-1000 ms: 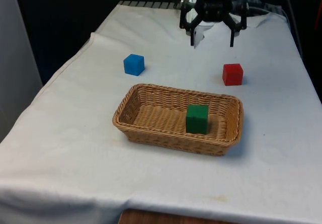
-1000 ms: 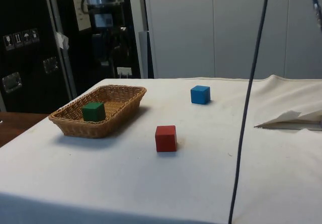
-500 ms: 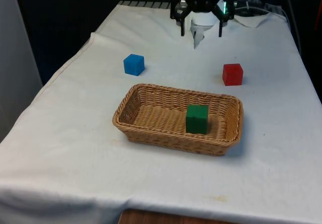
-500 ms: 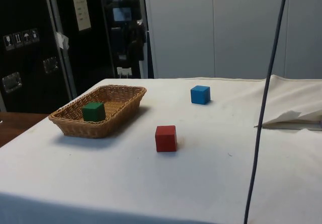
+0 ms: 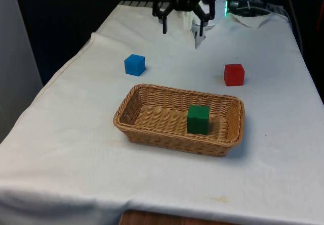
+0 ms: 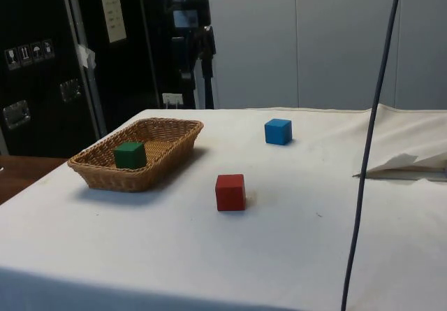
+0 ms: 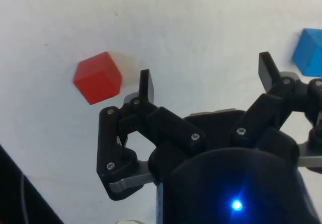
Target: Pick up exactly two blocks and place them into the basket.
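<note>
A table covered with a white cloth (image 5: 76,149) holds a woven wicker basket (image 5: 152,131) and three small coloured blocks. The basket is shallow and rectangular and sits near the middle of the table. Inside it, toward the front view's right end, a green block (image 5: 198,119) stands on the basket floor, close to the end wall.

Two more blocks rest on the cloth outside the basket, on its far side. A blue block (image 5: 134,64) lies toward the front view's left, and a red block (image 5: 234,75) lies toward the front view's right. They are well apart from each other, and neither touches the basket.

The black two-finger gripper (image 5: 183,32) hangs in the air above the table, roughly over the gap between the basket and the two loose blocks. Its fingers (image 5: 164,27) point downward and are spread wide apart, with nothing between them. It touches no block. Across the table it sits between the blue and red blocks.

In the wrist view, the red block (image 7: 97,77) and the blue block (image 7: 308,52) lie on the cloth below the gripper (image 7: 207,79), one to either side of the spread fingers.
</note>
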Controlling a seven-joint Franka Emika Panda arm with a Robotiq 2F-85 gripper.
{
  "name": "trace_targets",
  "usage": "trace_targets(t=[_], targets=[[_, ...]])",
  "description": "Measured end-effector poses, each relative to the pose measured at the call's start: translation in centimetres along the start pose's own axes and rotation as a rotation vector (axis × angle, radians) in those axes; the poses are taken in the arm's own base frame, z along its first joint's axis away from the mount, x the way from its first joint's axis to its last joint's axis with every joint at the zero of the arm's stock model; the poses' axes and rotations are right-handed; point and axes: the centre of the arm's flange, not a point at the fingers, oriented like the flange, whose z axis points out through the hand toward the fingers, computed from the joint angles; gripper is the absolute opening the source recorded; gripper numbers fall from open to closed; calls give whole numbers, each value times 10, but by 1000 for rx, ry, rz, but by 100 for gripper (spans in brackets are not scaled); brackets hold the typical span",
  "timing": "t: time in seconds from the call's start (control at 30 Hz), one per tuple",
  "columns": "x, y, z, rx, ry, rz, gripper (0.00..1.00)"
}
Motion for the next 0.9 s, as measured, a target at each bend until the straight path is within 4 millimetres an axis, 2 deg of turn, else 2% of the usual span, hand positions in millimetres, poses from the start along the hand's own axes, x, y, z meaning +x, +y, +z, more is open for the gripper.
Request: trace_targets(t=[0.4, 0.8, 0.9], targets=[[-22, 26, 10, -43, 7, -3, 100], [-48, 49, 33, -77, 10, -1, 100], [-58, 61, 43, -85, 12, 2, 100]])
